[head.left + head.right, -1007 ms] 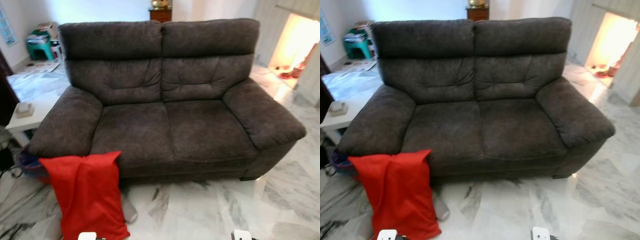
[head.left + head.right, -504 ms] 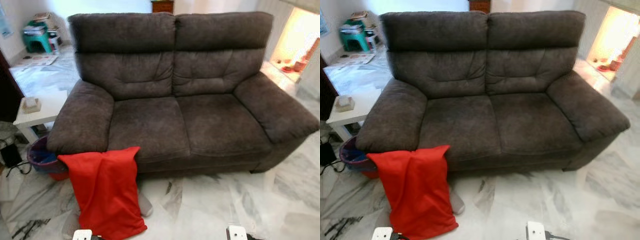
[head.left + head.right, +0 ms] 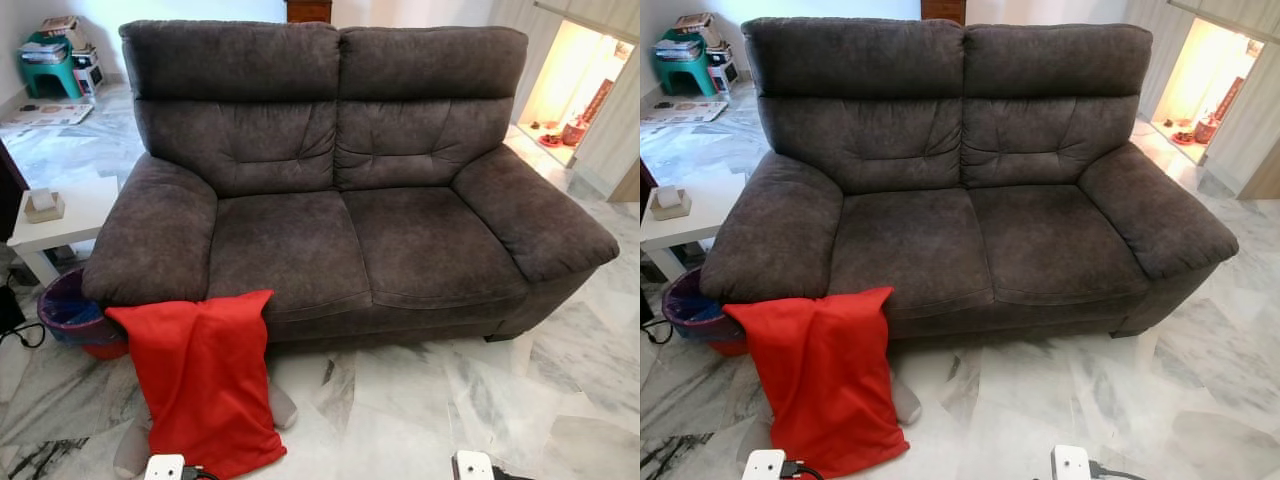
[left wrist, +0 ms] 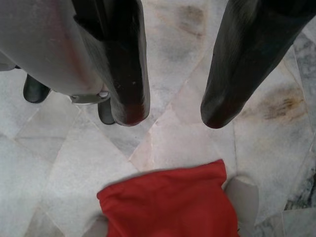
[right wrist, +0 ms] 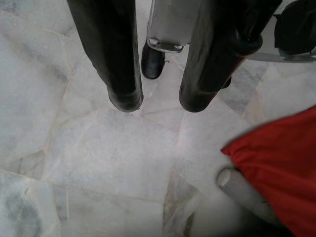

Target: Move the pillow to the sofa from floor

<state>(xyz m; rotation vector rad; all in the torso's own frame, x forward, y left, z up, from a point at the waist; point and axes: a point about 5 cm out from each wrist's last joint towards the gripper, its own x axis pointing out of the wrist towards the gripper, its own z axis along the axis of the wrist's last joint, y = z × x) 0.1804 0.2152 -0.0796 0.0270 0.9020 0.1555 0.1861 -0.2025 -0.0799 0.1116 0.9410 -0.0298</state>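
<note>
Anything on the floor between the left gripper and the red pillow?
No. In the left wrist view the left gripper hangs open above bare marble floor, with the red pillow just beyond its fingertips.

Silver arm shell (image 4: 39, 49), long black fingers (image 4: 123, 64) — jaws parted — round-tipped, matte

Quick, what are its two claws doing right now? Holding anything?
Left gripper: open, holding nothing, above the floor near the red pillow.
Right gripper: open, holding nothing.
</note>
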